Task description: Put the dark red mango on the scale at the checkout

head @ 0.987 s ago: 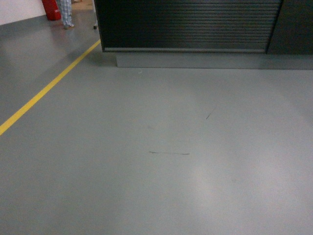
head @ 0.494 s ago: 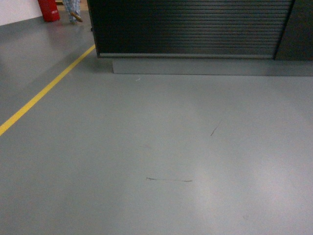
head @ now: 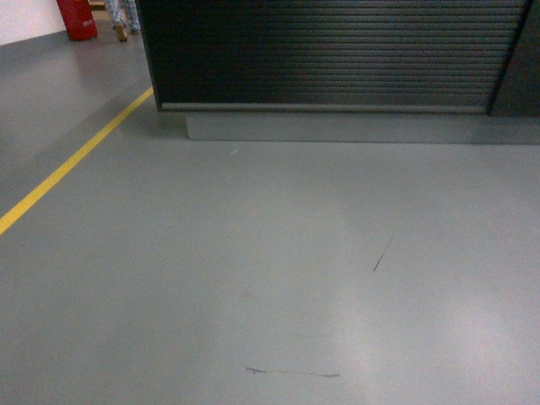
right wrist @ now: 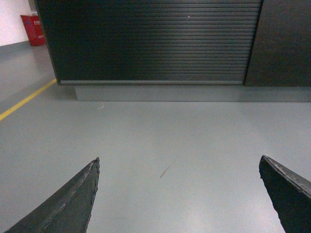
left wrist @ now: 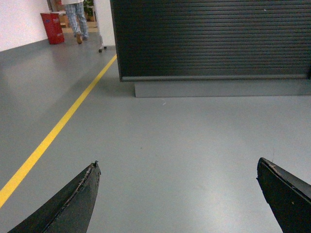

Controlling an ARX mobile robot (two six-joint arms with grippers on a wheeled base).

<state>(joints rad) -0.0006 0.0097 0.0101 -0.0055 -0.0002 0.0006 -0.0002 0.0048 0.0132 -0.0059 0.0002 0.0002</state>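
Head view shows grey floor (head: 270, 253), a yellow line (head: 67, 164) at 10 o'clock and the checkout (head: 337, 55) worktop's ribbed front at 12. I see no dark red mango or scale. Left gripper (left wrist: 177, 194) and right gripper (right wrist: 179, 194) fingers spread wide, empty, presumably ready.

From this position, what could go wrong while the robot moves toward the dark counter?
1. The checkout fills the view ahead and its dark front juts out over the grey plinth; the base could bump it if it drives on too far.
2. A person walks near the red bin at the far left, and could cross the path.
3. Both the left gripper and the right gripper are open and empty, and no mango or scale is visible.
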